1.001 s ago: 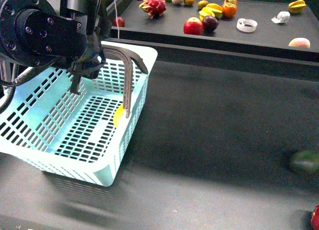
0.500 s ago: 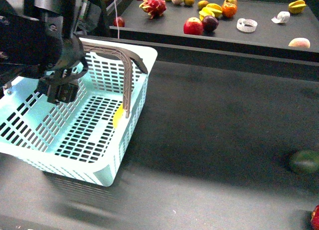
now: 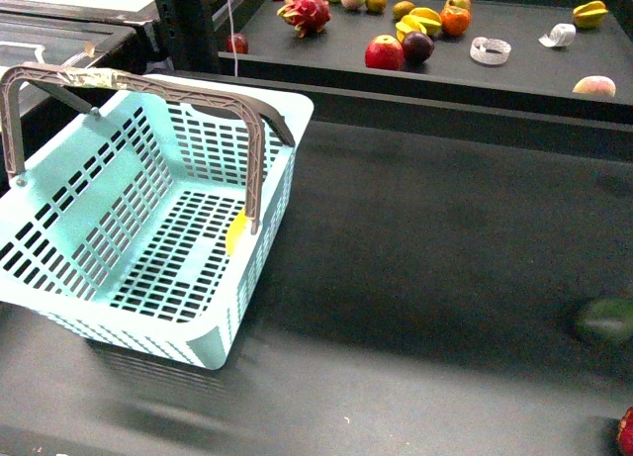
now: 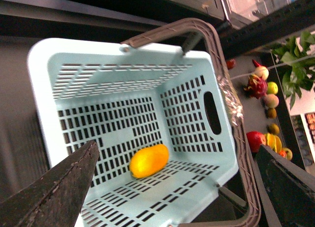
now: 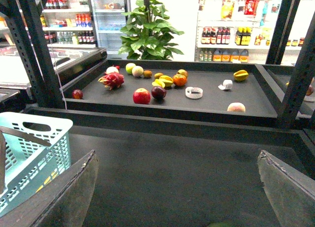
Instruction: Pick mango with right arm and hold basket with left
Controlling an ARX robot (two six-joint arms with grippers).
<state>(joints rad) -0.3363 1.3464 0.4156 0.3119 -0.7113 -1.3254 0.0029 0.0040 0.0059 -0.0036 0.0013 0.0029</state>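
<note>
1. No text, label, brand, number or sign is legible in any view.
2. Right wrist view: shelves of bottles (image 5: 240,36) and packaged goods (image 5: 227,8) stand in the background; their labels are too small and blurred to read.
3. Basket (image 3: 287,105): tape on one handle (image 3: 94,77) shows no readable marking.

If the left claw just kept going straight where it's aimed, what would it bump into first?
Most likely the mango lying on the floor of the basket. The open left gripper points down into it from above; exact depth is unclear.
</note>
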